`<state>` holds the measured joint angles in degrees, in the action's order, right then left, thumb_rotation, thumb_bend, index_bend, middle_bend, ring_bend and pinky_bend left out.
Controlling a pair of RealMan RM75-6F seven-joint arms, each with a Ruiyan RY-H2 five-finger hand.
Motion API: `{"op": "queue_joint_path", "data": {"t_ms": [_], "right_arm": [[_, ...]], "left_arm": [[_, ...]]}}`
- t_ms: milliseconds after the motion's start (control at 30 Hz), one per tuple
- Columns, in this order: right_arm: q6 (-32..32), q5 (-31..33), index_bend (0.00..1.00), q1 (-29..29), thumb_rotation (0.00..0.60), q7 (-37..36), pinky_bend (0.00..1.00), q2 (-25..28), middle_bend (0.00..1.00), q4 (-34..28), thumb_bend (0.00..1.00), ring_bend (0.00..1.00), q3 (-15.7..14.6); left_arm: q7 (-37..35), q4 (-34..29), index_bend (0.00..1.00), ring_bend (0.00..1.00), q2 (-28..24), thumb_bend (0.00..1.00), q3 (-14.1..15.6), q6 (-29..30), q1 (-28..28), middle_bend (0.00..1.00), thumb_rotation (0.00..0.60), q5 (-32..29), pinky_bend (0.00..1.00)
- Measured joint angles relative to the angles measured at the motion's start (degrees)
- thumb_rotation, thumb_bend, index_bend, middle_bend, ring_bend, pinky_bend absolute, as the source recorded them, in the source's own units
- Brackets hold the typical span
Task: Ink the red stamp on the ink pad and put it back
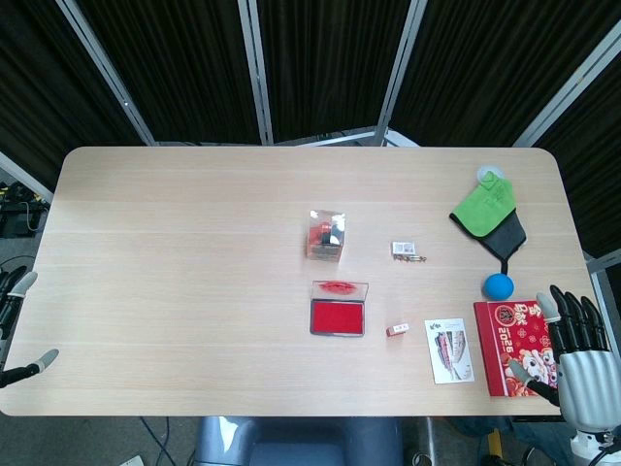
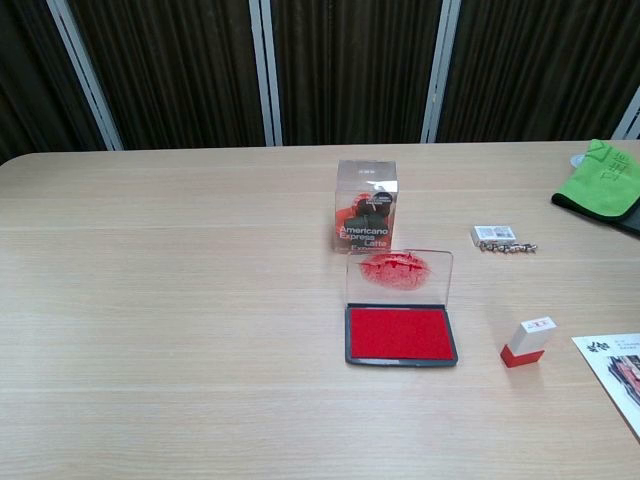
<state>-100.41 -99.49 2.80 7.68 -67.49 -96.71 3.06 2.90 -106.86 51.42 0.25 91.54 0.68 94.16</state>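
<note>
While right hand (image 1: 580, 361) hovers spread, empty, stamp (image 1: 396, 330) lies well apart leftward.

- Desk (image 2: 160, 300): light wood-grain top, smooth, matt.
- Ink pad (image 2: 400, 334): dark plastic tray, matt red felt-like pad; lid at 12 o'clock is clear glossy plastic, smeared red.
- Red stamp (image 2: 527, 341): smooth plastic, paper label on top.
- Box (image 2: 365, 206): clear glossy plastic.
- Cloth (image 1: 485, 209): soft green fabric.
</note>
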Motion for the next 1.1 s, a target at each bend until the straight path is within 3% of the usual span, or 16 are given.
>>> {"op": "queue_joint_path", "data": {"t_ms": [200,267,300,333,367,400,433,500,633,800,967,1100], "right_arm": [[0.1,0.0,0.0,0.0,0.6,0.1,0.0,0.0,0.0,0.0,0.0,0.0,-0.1],[0.5,0.0,0.0,0.0,0.6,0.3,0.08,-0.1,0.0,0.0,0.0,0.17,-0.2],[0.8,0.0,0.0,-0.1,0.6,0.4,0.23,-0.1,0.0,0.1,0.0,0.36,-0.2],[1.2,0.1,0.0,-0.3,0.6,0.6,0.45,-0.1,0.0,0.2,0.0,0.57,-0.2],[1.7,0.2,0.0,-0.6,0.6,0.8,0.59,-0.2,0.0,0.3,0.0,0.67,-0.1],[2.1,0.3,0.0,-1.0,0.6,1.1,0.74,-0.3,0.0,0.6,0.0,0.75,0.1],[2.4,0.3,0.0,-1.5,0.6,1.2,0.81,-0.6,0.0,1.1,0.0,0.8,0.4],[3.4,0.0,0.0,-2.8,0.6,1.3,0.88,-1.0,0.0,2.8,0.0,0.85,1.0],[8.6,0.5,0.0,-5.3,0.6,1.2,0.95,-0.9,0.02,4.7,0.0,0.9,1.2],[20.8,2.6,0.02,-10.5,0.6,1.0,0.96,0.6,0.08,3.8,0.0,0.91,1.1],[32.2,5.2,0.15,-16.7,0.6,0.6,0.99,0.6,0.18,3.8,0.0,0.94,0.9],[35.7,5.5,0.29,-19.8,0.6,-0.7,1.0,-2.3,0.31,6.2,0.0,0.97,0.5]], "left_arm": [[-0.1,0.0,0.0,0.0,-0.1,0.0,0.1,-0.1,-0.1,0.0,0.6,0.0,0.0],[-0.1,0.1,0.0,0.0,-0.1,0.0,0.1,0.1,-0.2,0.0,0.6,-0.1,0.0],[-0.1,0.1,0.0,0.0,-0.1,0.0,0.1,0.2,-0.2,0.0,0.6,-0.1,0.0],[-0.1,0.2,0.0,0.0,-0.1,0.0,0.0,0.4,-0.3,0.0,0.6,-0.2,0.0],[-0.1,0.3,0.0,0.0,0.0,0.0,-0.1,0.5,-0.3,0.0,0.6,-0.3,0.0],[0.0,0.3,0.0,0.0,0.0,0.0,-0.2,0.6,-0.3,0.0,0.6,-0.5,0.0],[0.2,0.5,0.0,0.0,0.2,0.0,-0.3,0.5,-0.3,0.0,0.6,-0.8,0.0],[0.7,0.6,0.0,0.0,0.5,0.0,-0.6,0.2,-0.1,0.0,0.6,-1.4,0.0],[2.7,0.9,0.0,0.0,1.6,0.0,-1.0,-1.6,0.6,0.0,0.6,-3.1,0.0],[6.8,1.1,0.0,0.0,3.4,0.0,-1.8,-4.1,1.7,0.0,0.6,-6.3,0.0],[10.5,0.9,0.0,0.0,5.2,0.0,-2.7,-5.6,2.7,0.0,0.6,-9.0,0.0],[13.1,1.1,0.0,0.0,6.6,0.0,-3.0,-6.8,3.3,0.0,0.6,-10.5,0.0]]}}
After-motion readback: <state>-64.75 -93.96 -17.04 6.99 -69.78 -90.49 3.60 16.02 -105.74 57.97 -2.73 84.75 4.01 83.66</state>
